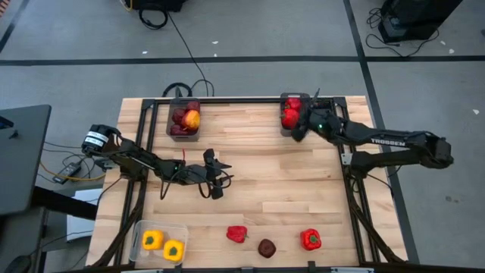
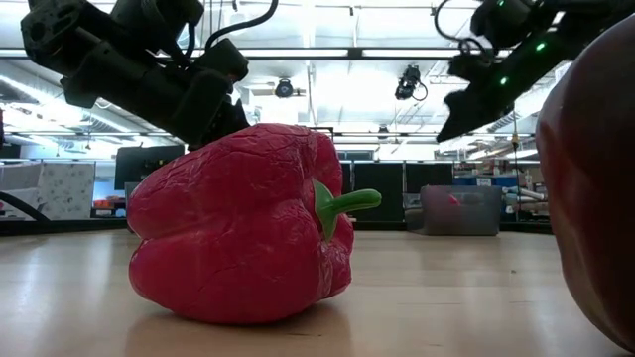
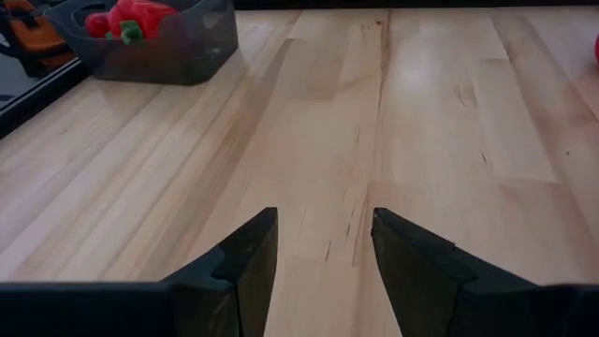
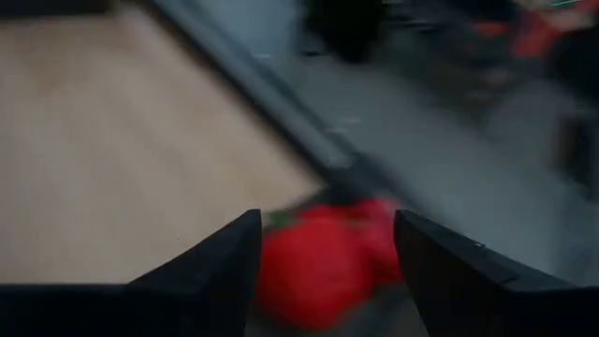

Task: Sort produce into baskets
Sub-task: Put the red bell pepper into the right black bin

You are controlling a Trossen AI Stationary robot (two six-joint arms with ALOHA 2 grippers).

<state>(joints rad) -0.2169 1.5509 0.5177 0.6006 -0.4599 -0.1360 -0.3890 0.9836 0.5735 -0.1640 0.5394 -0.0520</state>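
My left gripper (image 1: 217, 178) is open and empty above the bare middle of the table; its wrist view (image 3: 325, 243) shows only wood between the fingers. My right gripper (image 1: 297, 130) is open over the near end of the far-right dark bin (image 1: 292, 114). Red peppers (image 4: 318, 267) lie in that bin below and beyond its fingers. The far-left dark bin (image 1: 184, 118) holds maroon apples and an orange-red one. The clear bin (image 1: 142, 230) at the near left holds two yellow peppers. Two red peppers (image 1: 237, 233) (image 1: 311, 240) and a maroon apple (image 1: 267, 247) lie on the table near its front edge.
A black frame (image 1: 227, 98) runs along the table's far and side edges. In the low view the nearer red pepper (image 2: 238, 238) lies on its side and fills the foreground, with the apple (image 2: 595, 178) at the right. Bare wood lies between the bins and the loose pieces.
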